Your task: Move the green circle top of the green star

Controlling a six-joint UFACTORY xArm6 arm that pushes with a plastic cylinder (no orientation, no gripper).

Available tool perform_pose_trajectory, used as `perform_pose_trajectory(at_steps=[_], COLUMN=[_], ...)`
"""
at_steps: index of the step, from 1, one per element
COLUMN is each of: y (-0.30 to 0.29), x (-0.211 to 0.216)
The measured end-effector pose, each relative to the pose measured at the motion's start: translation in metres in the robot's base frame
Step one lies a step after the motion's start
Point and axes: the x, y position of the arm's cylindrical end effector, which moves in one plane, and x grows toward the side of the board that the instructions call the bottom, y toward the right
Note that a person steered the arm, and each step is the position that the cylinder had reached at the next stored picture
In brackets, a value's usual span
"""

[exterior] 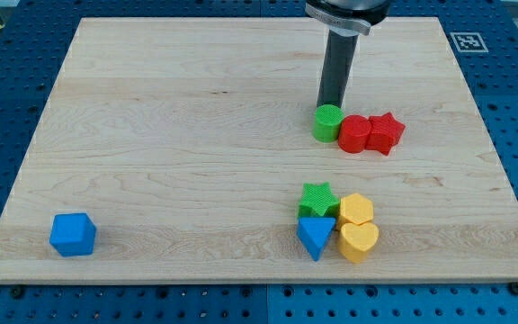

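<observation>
The green circle [327, 122] sits right of the board's middle, touching a red circle [354, 133] on its right. The green star [317, 199] lies below it, near the view's bottom, well apart from it. My tip [332, 105] is just behind the green circle, at its top edge, touching or nearly touching it. The rod rises from there to the view's top.
A red star [385, 132] touches the red circle's right side. A blue triangle [315, 237], a yellow hexagon [356, 210] and a yellow heart [359, 241] cluster around the green star. A blue cube [72, 234] sits at the bottom left of the wooden board [151, 135].
</observation>
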Motion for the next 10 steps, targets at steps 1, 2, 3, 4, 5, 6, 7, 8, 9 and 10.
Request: perform_pose_trajectory(at_steps=[1, 2, 3, 4, 5, 6, 7, 8, 9, 10], y=[0.0, -0.008, -0.014, -0.014, 0.004, 0.01, 0.007, -0.002, -0.008, -0.009], x=[0.0, 0.009, 0.009, 0.009, 0.009, 0.009, 0.024, 0.034, 0.04, 0.054])
